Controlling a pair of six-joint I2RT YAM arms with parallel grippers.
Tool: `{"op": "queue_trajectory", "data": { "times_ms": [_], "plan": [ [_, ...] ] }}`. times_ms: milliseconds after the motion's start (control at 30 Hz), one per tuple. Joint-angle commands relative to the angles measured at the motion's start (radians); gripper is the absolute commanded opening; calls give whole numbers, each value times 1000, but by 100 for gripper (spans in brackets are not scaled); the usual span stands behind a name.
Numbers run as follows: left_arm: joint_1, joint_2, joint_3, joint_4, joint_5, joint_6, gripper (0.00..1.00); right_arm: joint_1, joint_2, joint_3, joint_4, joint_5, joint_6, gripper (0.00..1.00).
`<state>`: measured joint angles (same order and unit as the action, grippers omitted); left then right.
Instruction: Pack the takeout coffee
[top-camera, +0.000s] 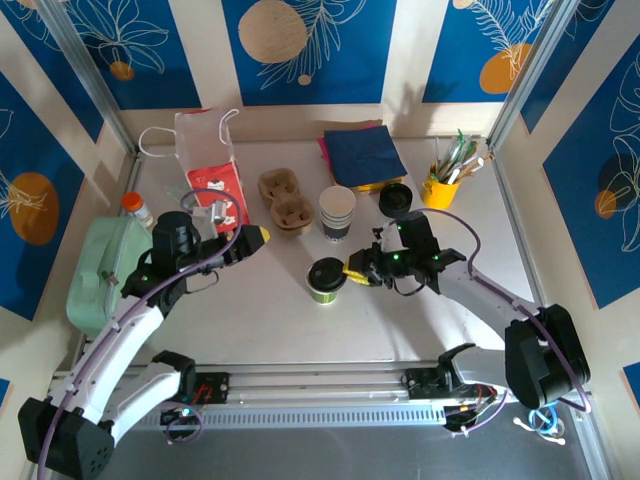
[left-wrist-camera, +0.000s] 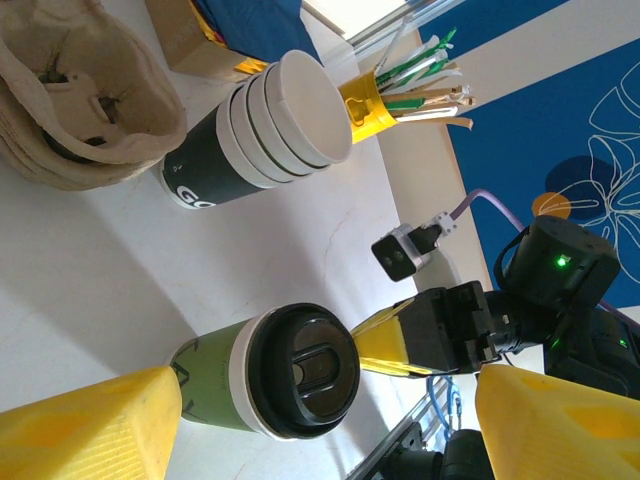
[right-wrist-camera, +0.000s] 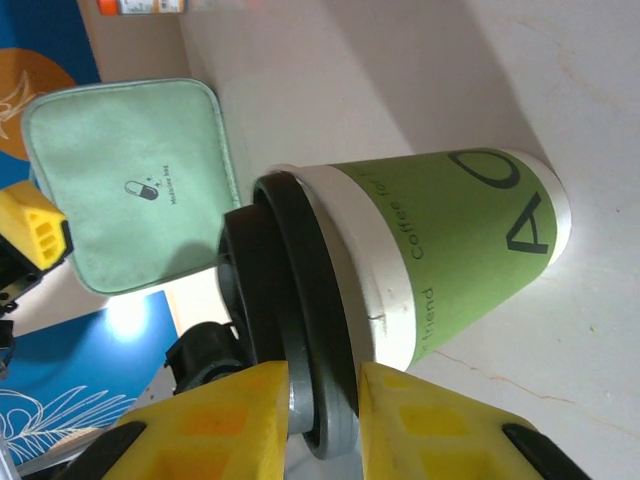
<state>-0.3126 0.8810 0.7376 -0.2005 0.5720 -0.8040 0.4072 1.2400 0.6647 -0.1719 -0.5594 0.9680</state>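
The takeout coffee (top-camera: 325, 279) is a green paper cup with a white band under its black lid (left-wrist-camera: 303, 370), standing upright mid-table. My right gripper (top-camera: 352, 270) reaches it from the right. In the right wrist view its yellow fingers (right-wrist-camera: 235, 420) straddle the lid's rim (right-wrist-camera: 312, 400), and the gripper (right-wrist-camera: 322, 400) is open only slightly, close on either side of that rim. My left gripper (top-camera: 256, 237) hovers to the cup's left, open wide and holding nothing. Its fingertips (left-wrist-camera: 110, 425) frame the cup (left-wrist-camera: 210, 385) from a distance.
Behind the coffee stand a stack of white-and-dark cups (top-camera: 337, 212), brown pulp carriers (top-camera: 285, 200), spare black lids (top-camera: 396, 198) and a yellow pot of utensils (top-camera: 440, 186). A paper bag (top-camera: 208, 160) and blue napkins (top-camera: 363, 155) lie further back. A green pouch (top-camera: 100, 272) sits at the left edge.
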Motion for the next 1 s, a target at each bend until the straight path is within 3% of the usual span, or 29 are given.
{"op": "queue_trajectory", "data": {
  "times_ms": [0, 633, 833, 967],
  "plan": [
    [-5, 7, -3, 26, 21, 8, 77, 11, 17, 35, -26, 3, -28, 25],
    [-9, 54, 17, 15, 35, 28, 78, 25, 25, 109, -141, 42, -118, 34],
    [-38, 99, 35, 12, 52, 50, 78, 24, -6, 148, -222, 46, -157, 54],
    [-75, 136, 36, 36, 62, 58, 78, 21, -41, 142, -216, 47, -154, 57]
  ]
}}
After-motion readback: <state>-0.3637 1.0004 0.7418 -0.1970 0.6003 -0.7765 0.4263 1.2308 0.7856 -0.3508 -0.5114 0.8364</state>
